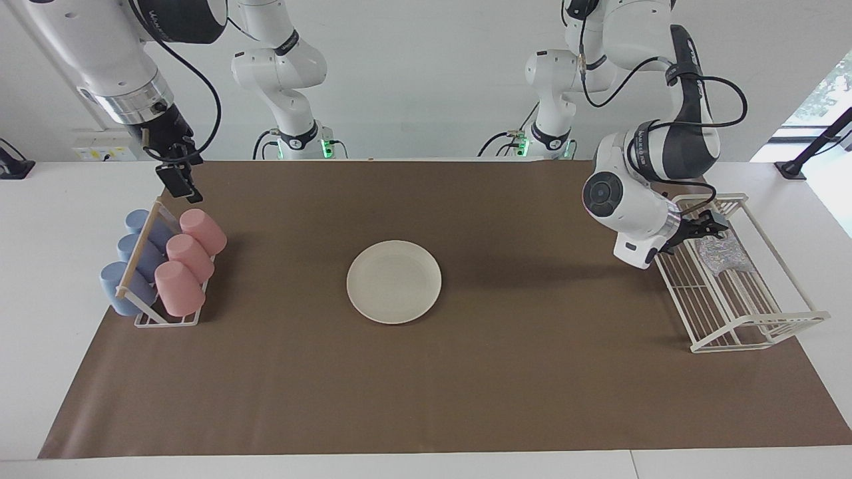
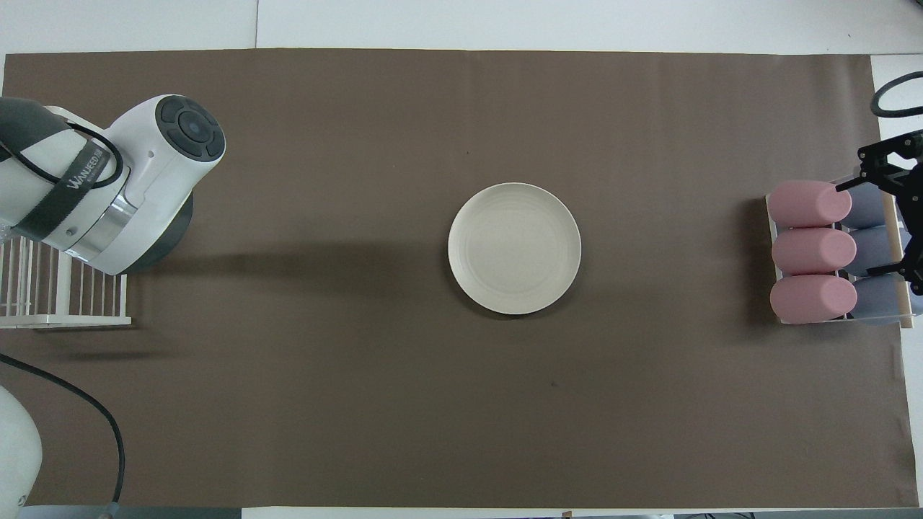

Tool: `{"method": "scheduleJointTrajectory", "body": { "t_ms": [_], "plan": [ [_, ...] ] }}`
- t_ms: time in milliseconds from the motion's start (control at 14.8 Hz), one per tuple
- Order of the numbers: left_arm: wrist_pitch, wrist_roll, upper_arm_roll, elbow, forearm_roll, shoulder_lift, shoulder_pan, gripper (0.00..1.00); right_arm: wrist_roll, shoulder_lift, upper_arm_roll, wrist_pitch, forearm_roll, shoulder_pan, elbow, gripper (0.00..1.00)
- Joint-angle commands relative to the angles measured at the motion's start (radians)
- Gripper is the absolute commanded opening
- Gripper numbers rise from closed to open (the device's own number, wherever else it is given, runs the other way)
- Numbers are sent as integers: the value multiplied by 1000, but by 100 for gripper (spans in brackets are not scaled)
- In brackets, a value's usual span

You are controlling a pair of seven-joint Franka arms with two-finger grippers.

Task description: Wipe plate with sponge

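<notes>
The cream-white plate [image 1: 394, 281] [image 2: 514, 248] lies flat in the middle of the brown mat, with nothing on it. The glittery silver sponge [image 1: 722, 256] rests in the white wire rack [image 1: 759, 332] at the left arm's end of the table. My left gripper [image 1: 711, 229] hangs open just over the rack's end nearer the robots, close beside the sponge and apart from it. In the overhead view the left arm's wrist covers both the sponge and this gripper. My right gripper [image 1: 178, 183] [image 2: 862, 229] is open and empty above the cup rack.
A small rack [image 1: 166, 319] holds three pink cups [image 1: 190, 256] [image 2: 811, 251] and three blue cups [image 1: 133, 256] standing on end at the right arm's end. The wire rack [image 2: 65, 317] stands on the brown mat [image 1: 532, 372].
</notes>
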Motion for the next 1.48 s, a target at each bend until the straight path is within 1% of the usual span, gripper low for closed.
{"method": "scheduleJointTrajectory", "body": {
  "t_ms": [0,135,337,472,540,675,877,945,1012,1080,1282,1350,1417],
  "plan": [
    [36,-11,6,32,48,40,6,100,39,-29,1,37,16,-5,-36,100],
    [41,-12,6,30,67,49,6,100,38,-31,3,37,19,-2,-40,100],
    [26,-43,8,29,67,47,14,99,29,-49,6,34,42,51,-74,100],
    [21,-60,11,23,68,46,15,98,29,-58,6,69,56,85,-103,100],
    [21,-66,18,23,68,47,15,98,35,-58,6,85,58,106,-103,100],
    [23,-72,20,23,68,46,15,93,35,-60,6,82,62,111,-106,100],
    [23,-83,20,18,68,44,17,81,55,-60,8,128,96,120,-137,100],
    [23,-90,20,14,70,44,21,76,105,-60,8,154,97,126,-157,100],
    [23,-100,20,9,70,43,24,69,172,-61,8,198,97,127,-178,100],
    [23,-101,20,9,70,43,24,66,202,-63,8,223,97,127,-198,100],
    [26,-109,20,9,70,43,27,65,213,-75,8,209,97,133,-217,100],
    [27,-112,20,9,70,43,27,54,232,-75,8,214,99,148,-220,100],
    [32,-119,18,9,70,43,27,42,301,-72,8,226,101,159,-220,100]
  ]
}}
